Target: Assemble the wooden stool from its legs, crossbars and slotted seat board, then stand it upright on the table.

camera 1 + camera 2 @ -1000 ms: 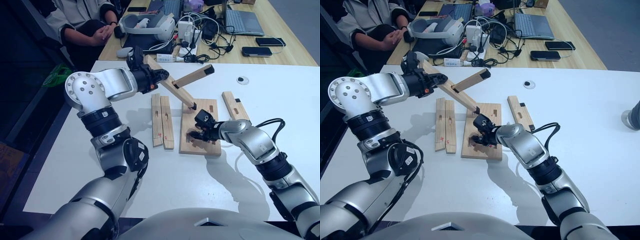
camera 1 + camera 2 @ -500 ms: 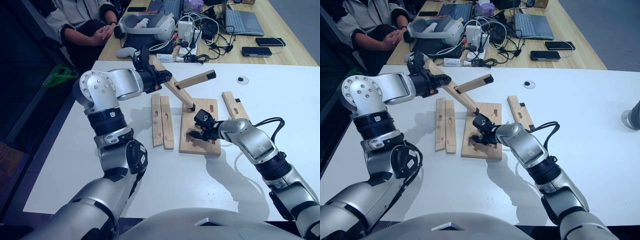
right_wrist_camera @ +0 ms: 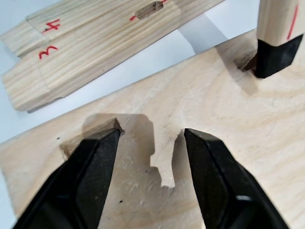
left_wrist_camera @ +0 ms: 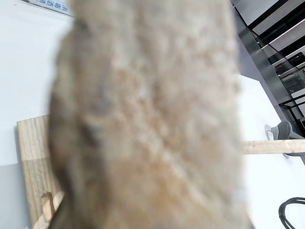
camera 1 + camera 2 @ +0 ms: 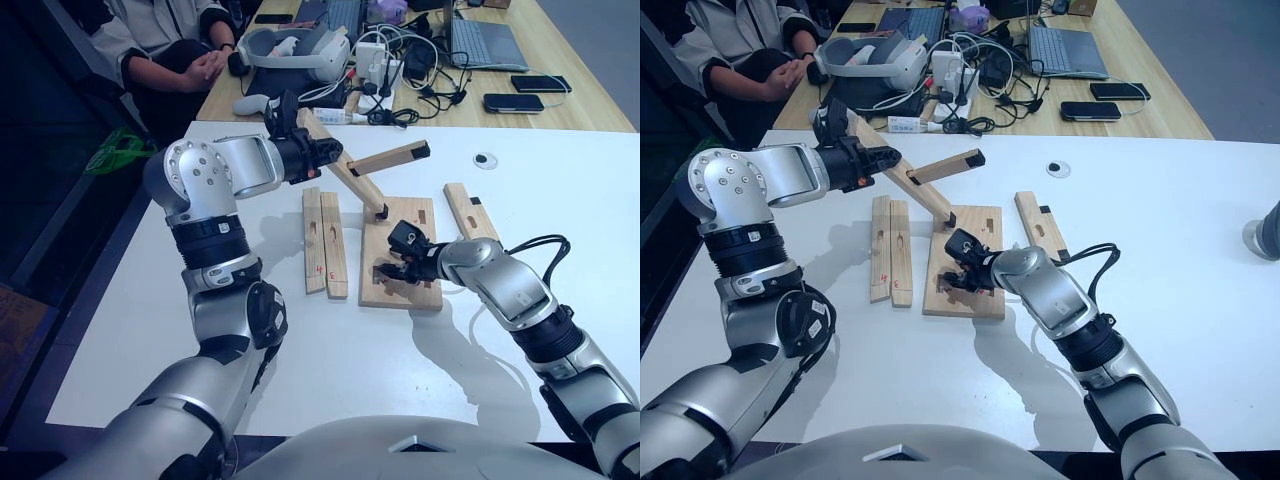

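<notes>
The slotted seat board (image 5: pixel 425 215) lies flat on the white table. My left gripper (image 5: pixel 300 150) is shut on a wooden leg (image 5: pixel 350 175) that slants down, its dark tip resting at a slot near the board's far edge. A crossbar (image 5: pixel 390 158) sticks out sideways from that leg. In the left wrist view the leg (image 4: pixel 147 114) is a close blur and the crossbar (image 4: pixel 271 146) runs off beside it. My right gripper (image 3: pixel 151 133) is open, its fingers (image 3: pixel 90 176) down at the seat board (image 3: pixel 205 95), the left one at a slot.
Two legs (image 5: pixel 325 240) lie side by side left of the board, another piece (image 5: pixel 468 210) to its right. A small round object (image 5: pixel 486 159) sits at the back and a cup (image 5: pixel 1265 232) at the right edge. A cluttered wooden desk (image 5: pixel 560 110) stands behind.
My left arm has swung its elbow inward and the held leg has tilted a little, lowering the crossbar's free end. The right gripper has stayed on the board.
</notes>
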Controlling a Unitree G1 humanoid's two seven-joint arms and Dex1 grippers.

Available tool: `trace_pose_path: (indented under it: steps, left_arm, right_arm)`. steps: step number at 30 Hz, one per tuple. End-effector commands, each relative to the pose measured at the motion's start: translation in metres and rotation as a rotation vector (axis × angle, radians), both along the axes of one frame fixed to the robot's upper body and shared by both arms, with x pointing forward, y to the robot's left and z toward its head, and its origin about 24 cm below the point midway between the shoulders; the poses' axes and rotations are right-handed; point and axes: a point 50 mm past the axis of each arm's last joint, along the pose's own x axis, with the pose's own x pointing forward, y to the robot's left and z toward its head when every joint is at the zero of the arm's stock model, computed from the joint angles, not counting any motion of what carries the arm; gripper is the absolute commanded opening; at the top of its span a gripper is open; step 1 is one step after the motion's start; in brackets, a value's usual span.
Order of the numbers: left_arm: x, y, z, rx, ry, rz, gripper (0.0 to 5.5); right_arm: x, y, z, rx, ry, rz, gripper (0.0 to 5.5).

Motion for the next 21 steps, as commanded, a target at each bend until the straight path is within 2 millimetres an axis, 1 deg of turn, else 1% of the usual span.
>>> trace_pose_path:
  steps: [1, 5, 9, 13, 17, 21]
  left_arm:
    - [-0.002, 0.013, -0.008, 0.051, 0.034, 0.051, 1.03]
    - [-0.005, 0.013, -0.006, 0.049, 0.031, 0.061, 1.03]
    - [-0.013, 0.001, -0.005, 0.051, 0.042, 0.017, 1.03]
    - [-0.014, -0.006, 0.002, 0.074, 0.037, -0.013, 1.03]
    - [-0.011, -0.007, 0.012, 0.107, 0.016, -0.019, 1.03]
    - [-0.003, -0.003, 0.016, 0.138, 0.054, 0.01, 1.03]
  right_arm:
    - [0.003, -0.007, 0.001, -0.029, -0.002, -0.013, 2.5]
    - [0.004, -0.008, 0.001, -0.035, -0.008, -0.019, 2.5]
    - [0.005, -0.009, 0.0, -0.053, -0.03, -0.019, 2.5]
    - [0.014, -0.005, 0.001, -0.066, -0.111, -0.048, 2.5]
    - [0.027, 0.011, 0.004, -0.065, -0.22, -0.059, 2.5]
    - [0.035, 0.037, 0.007, -0.086, -0.35, -0.021, 2.5]
